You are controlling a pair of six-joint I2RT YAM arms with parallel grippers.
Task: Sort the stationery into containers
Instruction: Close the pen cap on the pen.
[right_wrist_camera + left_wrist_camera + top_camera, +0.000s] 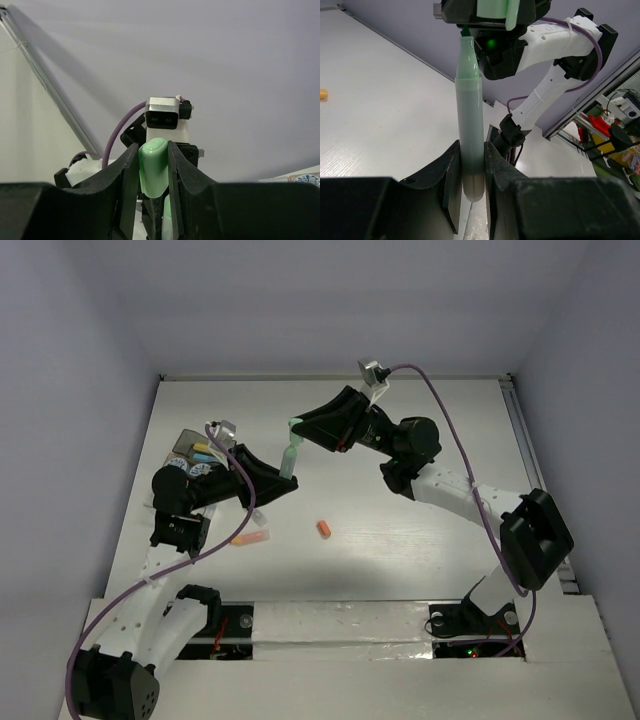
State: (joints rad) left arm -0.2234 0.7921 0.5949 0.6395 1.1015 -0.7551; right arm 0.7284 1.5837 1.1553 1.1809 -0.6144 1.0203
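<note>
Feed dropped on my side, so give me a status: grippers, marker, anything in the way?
Left gripper shut on green marker, nib bare. Right gripper shut on green cap, right at the nib. Orange piece loose on table, clear of both.

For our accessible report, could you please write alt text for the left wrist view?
The left gripper clamps a green marker by its base; above, the right gripper holds its pale green cap, off the nib.

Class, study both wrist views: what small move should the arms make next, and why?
Probably the right end effector presses the green cap onto the green marker: the left end effector clamps the marker's barrel, its tip is bare, and the cap sits right above it.
</note>
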